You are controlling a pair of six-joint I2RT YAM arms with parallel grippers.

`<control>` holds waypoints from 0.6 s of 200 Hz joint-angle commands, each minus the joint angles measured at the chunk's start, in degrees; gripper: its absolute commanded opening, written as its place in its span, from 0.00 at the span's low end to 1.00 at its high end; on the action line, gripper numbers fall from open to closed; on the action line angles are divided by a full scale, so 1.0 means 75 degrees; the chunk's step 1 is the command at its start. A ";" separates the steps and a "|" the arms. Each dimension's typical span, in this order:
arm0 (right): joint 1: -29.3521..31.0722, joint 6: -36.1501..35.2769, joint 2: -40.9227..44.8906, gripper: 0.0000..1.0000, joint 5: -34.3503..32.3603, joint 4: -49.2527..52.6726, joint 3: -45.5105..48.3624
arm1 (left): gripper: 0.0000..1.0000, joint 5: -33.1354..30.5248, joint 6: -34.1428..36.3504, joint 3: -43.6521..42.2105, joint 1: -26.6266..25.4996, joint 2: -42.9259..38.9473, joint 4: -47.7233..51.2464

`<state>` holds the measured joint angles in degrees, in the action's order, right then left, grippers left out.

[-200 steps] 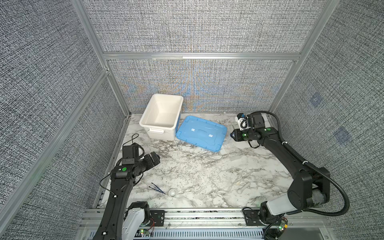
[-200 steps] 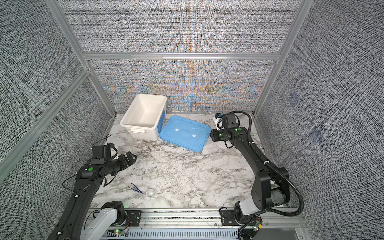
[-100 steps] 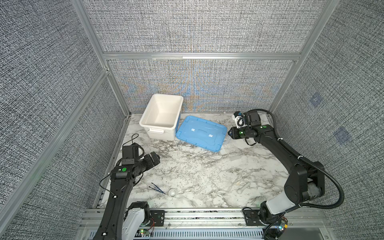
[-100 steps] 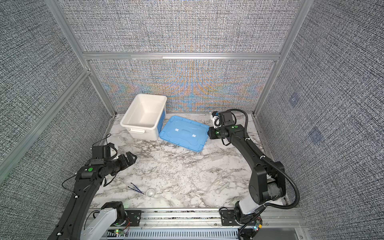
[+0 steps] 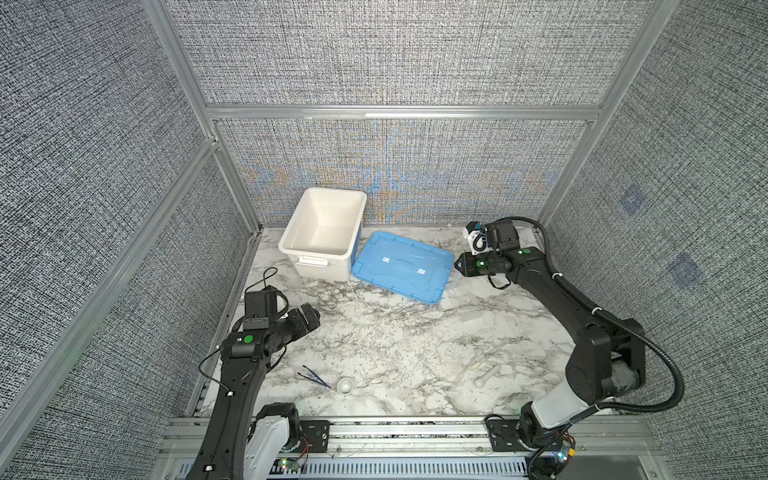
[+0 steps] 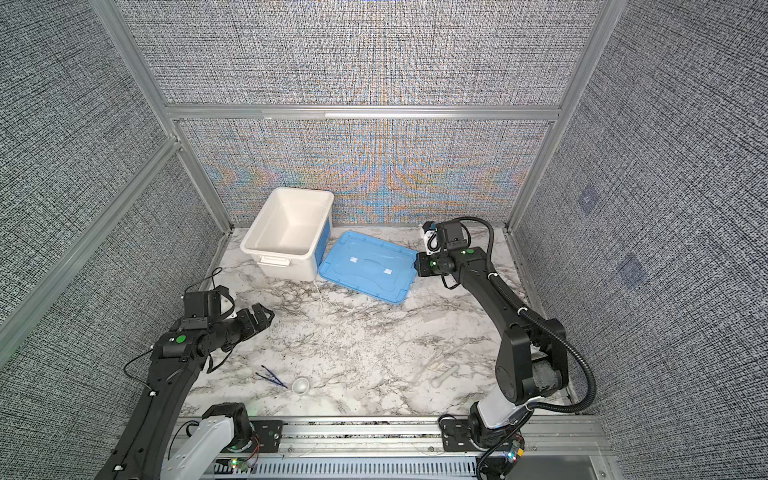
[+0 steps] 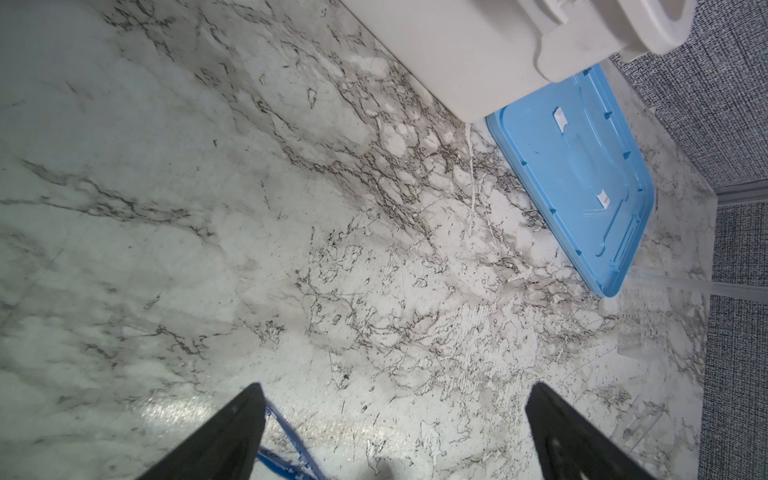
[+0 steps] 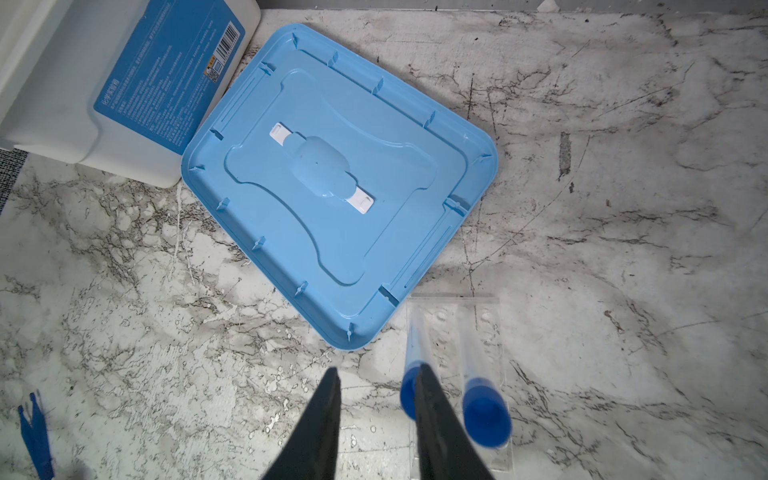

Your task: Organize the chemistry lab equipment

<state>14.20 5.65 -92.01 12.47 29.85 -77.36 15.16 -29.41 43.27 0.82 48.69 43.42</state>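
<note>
Two clear tubes with blue caps (image 8: 486, 411) stand side by side in a clear rack (image 8: 492, 309) just off the blue lid's corner. My right gripper (image 8: 378, 370) hovers beside them with a narrow gap and only marble between its fingers; one finger (image 8: 432, 415) covers part of the nearer tube's cap (image 8: 407, 390). Dark thin tweezers (image 5: 312, 376) and a small round whitish dish (image 5: 345, 385) lie near the front edge. My left gripper (image 7: 395, 390) is wide open above bare marble, and the tweezers (image 7: 286, 440) show by one finger. In both top views it (image 5: 309, 320) hangs left of centre.
A white tub (image 5: 291, 249) stands at the back, with the flat blue lid (image 5: 401, 266) lying beside it. Whitish plastic pieces (image 5: 486, 376) lie at the front right. Mesh walls enclose the marble table on three sides.
My right arm has moved left towards the blue lid's corner and its jaws have narrowed. The left arm has not moved.
</note>
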 commanded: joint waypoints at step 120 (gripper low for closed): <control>0.0113 0.0044 -0.0292 0.36 0.0107 0.0119 -0.0378 | 0.99 -0.0005 0.0007 -0.0014 -0.0008 -0.0023 -0.0053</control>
<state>14.96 6.04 -94.11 12.88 29.80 -79.53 15.14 -29.41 43.27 0.82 48.64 43.42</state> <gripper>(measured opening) 0.356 0.992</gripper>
